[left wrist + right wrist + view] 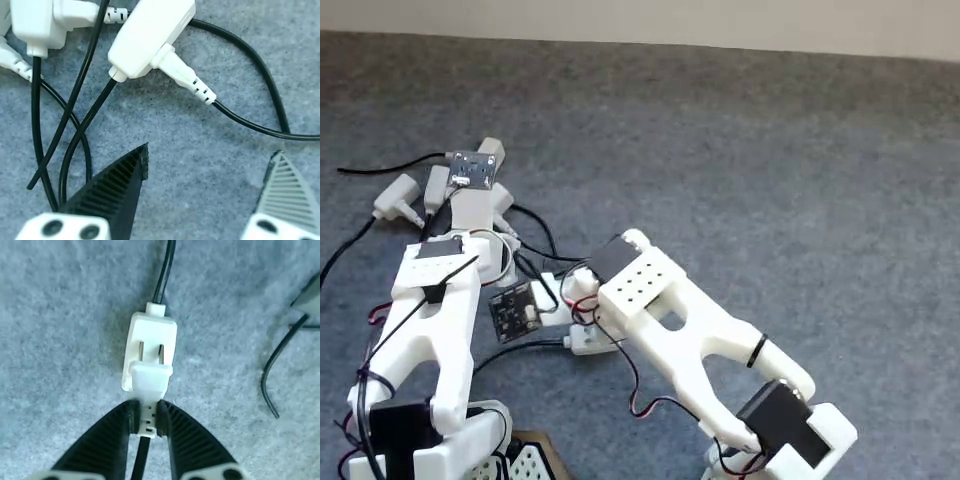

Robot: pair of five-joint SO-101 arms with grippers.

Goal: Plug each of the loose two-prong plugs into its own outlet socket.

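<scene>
Overhead, two arms are seen on the grey counter (800, 180). The left arm (435, 320) is stretched toward a cluster of white bodies (395, 195). The right arm (690, 330) is bent inward over two white pieces (590, 340). About four bodies are counted in the cluster, though plugs cannot be told from sockets at this range.

From the left wrist, the left gripper (211, 152) is held wide open above bare counter, with nothing between its fingers. Beyond it two white bodies are made out in full, and part of a third is seen at the edge. Several black cables (260, 60) are crossed around them.

From the right wrist, the right gripper (147, 412) is closed on the ribbed neck of one plug (150, 377), just behind its body. One socket (152, 330) is seen lying on the counter, touching the plug. Two prongs (141, 350) are shown bare against the socket's body, so the plug is judged not yet seated.

For this step, the plug should be kept in line with the socket's long axis and the prongs levelled with the slots. It should then be pushed straight, without twisting. The socket lies loose and is likely to be shoved along the counter, so bracing from the free left gripper would probably be needed. The neck is flexible and may buckle under the push. A hold on the plug's body would likely be firmer.
</scene>
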